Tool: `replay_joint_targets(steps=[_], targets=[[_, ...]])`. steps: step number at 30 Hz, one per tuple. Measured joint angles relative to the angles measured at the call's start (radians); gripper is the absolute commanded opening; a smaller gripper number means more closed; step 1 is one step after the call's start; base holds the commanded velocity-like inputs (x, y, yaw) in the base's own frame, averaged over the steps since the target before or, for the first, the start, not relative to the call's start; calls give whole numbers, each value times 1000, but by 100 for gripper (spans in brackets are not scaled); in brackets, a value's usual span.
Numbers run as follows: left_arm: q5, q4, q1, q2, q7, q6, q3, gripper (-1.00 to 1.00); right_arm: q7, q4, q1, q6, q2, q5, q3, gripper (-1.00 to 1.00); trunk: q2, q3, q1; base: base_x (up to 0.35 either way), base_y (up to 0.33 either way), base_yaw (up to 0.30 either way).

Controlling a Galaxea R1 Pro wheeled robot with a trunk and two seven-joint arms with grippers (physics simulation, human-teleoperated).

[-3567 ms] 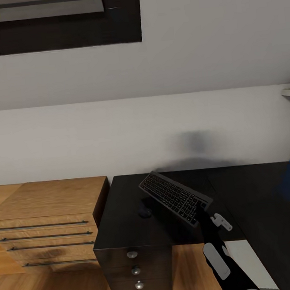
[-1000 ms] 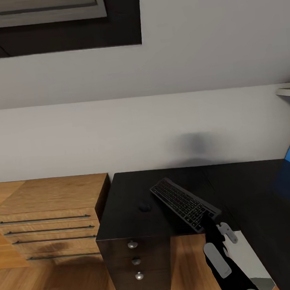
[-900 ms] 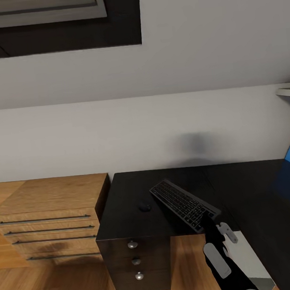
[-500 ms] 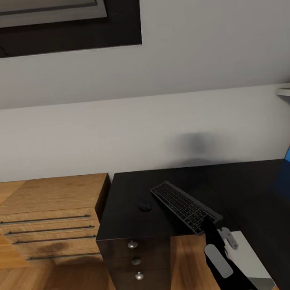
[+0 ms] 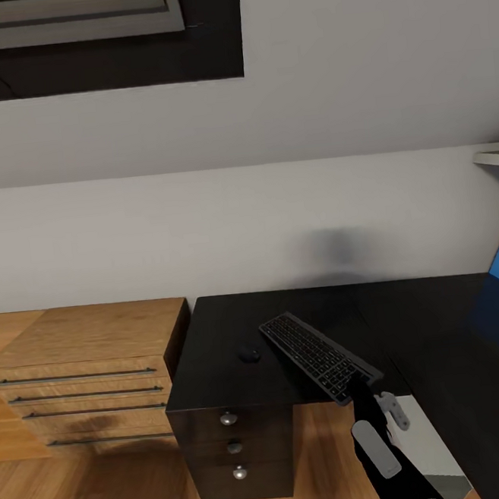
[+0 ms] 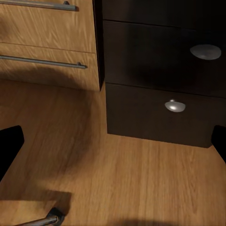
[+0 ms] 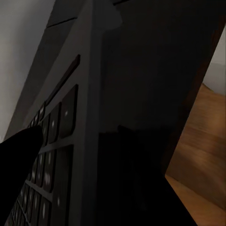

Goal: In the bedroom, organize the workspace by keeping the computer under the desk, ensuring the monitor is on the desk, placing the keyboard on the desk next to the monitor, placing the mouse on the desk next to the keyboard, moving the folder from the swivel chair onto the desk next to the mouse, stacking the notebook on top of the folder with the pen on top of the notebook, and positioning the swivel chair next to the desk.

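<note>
where wood floor [image 5: 112,484] shows, the desk [image 5: 232,381] meets a chest [image 5: 84,349].

Head camera looks down over the desk [image 5: 240,388]; left wrist faces its drawers [image 6: 160,70] low, right wrist hugs the keyboard [image 7: 61,141].

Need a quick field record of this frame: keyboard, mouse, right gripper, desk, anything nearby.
keyboard: lying diagonally on the desk, near end at the front edge
mouse: on the desk, beside the keyboard, apart from it
right gripper: shut on the keyboard's near end
desk: glossy black top, drawers with round silver knobs
wooden chest: beside the desk, long bar handles
</note>
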Motion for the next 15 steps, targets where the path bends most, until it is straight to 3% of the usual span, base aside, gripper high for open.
replay_joint_targets(steps=[6, 12, 15], targets=[[0, 0, 0, 0, 0, 0, 0, 100, 0, 0, 0, -1, 2, -11, 0, -100, 0, 0, 0, 0, 0, 0], [0, 0, 0, -1, 0, 0, 0, 100, 0, 6, 0, -9, 18, -103, 2, -100, 0, 0, 0, 0, 0, 0], [0, 0, 0, -1, 0, 0, 0, 100, 0, 7, 0, -11, 22, -118, 1, -100, 0, 0, 0, 0, 0, 0]])
